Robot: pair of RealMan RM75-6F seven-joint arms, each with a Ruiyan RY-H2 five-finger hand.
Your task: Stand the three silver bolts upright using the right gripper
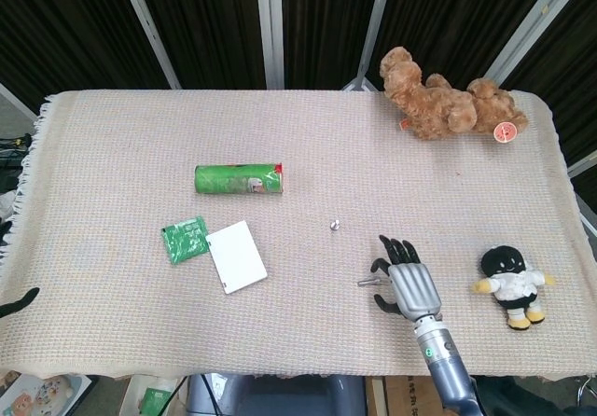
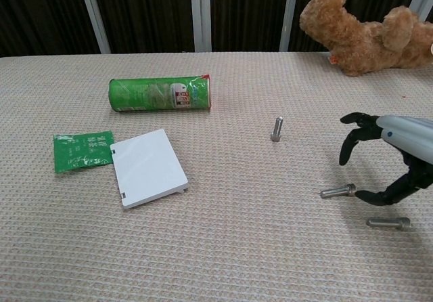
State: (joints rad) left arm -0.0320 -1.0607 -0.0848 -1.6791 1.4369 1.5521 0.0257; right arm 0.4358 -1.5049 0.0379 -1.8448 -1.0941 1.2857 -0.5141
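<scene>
- As I look down from the head view, my right hand (image 1: 407,284) hangs fingers spread, holding nothing, over the two fallen bolts; one lying bolt (image 1: 367,283) pokes out leftward, while the upright bolt (image 1: 336,224) stands apart up the desk (image 1: 112,136).
- In the chest view, the right hand (image 2: 389,156) arches above the nearer-centre lying bolt (image 2: 337,191), thumb low beside it, ready to pinch; the second lying bolt (image 2: 388,223) waits nearby. The left hand just shows at the left edge of the head view.

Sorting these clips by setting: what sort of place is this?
Probably a robot test bench, not a home: a table under a woven cloth, dark paneled backdrop, and unrelated props like bolts and a teddy bear.
</scene>
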